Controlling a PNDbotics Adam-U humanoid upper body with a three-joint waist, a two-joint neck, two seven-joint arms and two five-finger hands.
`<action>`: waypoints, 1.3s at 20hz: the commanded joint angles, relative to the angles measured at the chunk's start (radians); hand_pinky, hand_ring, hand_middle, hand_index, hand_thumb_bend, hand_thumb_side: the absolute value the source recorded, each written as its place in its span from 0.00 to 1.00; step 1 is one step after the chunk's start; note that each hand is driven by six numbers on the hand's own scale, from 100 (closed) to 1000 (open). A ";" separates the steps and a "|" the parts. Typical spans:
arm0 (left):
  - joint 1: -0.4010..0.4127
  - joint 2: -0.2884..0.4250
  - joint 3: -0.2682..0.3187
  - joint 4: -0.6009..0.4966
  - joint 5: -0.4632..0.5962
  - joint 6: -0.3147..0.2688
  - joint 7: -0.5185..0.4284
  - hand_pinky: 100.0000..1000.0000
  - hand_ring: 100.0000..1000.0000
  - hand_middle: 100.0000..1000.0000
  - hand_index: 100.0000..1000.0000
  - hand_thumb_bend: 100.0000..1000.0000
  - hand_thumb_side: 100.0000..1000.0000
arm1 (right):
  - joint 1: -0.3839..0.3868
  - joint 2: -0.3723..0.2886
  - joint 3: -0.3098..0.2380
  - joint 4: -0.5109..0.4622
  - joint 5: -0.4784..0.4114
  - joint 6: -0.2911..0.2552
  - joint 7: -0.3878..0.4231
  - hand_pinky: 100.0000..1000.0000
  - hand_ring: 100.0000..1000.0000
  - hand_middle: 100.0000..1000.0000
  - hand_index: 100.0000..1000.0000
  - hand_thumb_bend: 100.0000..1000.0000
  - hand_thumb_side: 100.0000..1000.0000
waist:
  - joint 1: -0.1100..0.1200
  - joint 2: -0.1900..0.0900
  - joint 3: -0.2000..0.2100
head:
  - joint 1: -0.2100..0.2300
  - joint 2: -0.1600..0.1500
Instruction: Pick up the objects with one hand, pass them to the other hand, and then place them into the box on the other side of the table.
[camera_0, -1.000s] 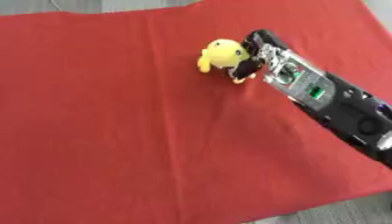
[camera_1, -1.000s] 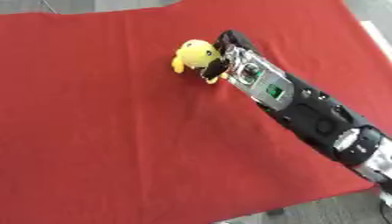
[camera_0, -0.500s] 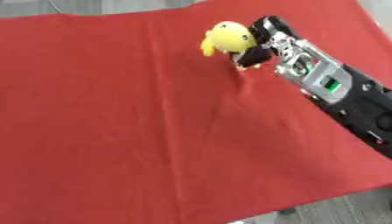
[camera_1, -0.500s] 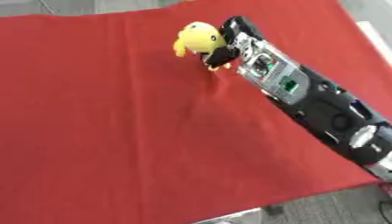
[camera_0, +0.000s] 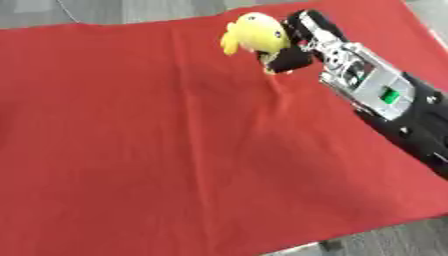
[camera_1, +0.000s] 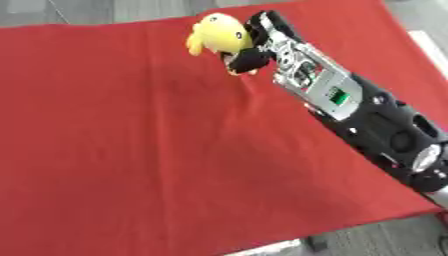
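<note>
A small yellow plush toy (camera_0: 252, 35), duck-like with a round head, is held up above the red cloth (camera_0: 149, 140) near the far edge. My right hand (camera_0: 293, 52) is shut on it, black fingers curled round its lower body from the right. The right forearm (camera_1: 350, 107), silver and black with a green mark, runs down to the lower right. The toy's underside is hidden by the fingers. My left hand shows in neither view.
The red cloth covers the table; its near edge (camera_1: 262, 245) runs along the bottom, with grey floor beyond. A wrinkle in the cloth lies below the toy. No box is in view.
My right hand has lifted the yellow toy off the cloth and carried it almost straight up. The forearm followed.
</note>
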 joint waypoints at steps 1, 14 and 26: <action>-0.058 0.004 -0.044 -0.028 -0.013 0.005 -0.062 0.89 0.65 0.58 0.67 0.00 0.32 | -0.016 -0.009 0.003 -0.048 -0.053 0.152 -0.215 0.32 0.47 0.31 0.19 0.10 0.00 | 0.017 -0.041 0.005 | 0.008 0.001; -0.226 -0.155 -0.208 -0.031 -0.027 0.039 -0.261 0.89 0.66 0.61 0.70 0.00 0.22 | -0.015 0.012 0.044 -0.091 -0.160 0.124 -0.305 0.31 0.48 0.31 0.18 0.06 0.00 | 0.034 -0.091 0.034 | 0.007 0.001; -0.315 -0.325 -0.312 0.011 -0.086 0.034 -0.381 0.88 0.68 0.62 0.71 0.00 0.19 | -0.031 0.032 0.077 -0.091 -0.192 0.081 -0.296 0.30 0.47 0.30 0.18 0.06 0.00 | 0.044 -0.113 0.047 | 0.005 0.001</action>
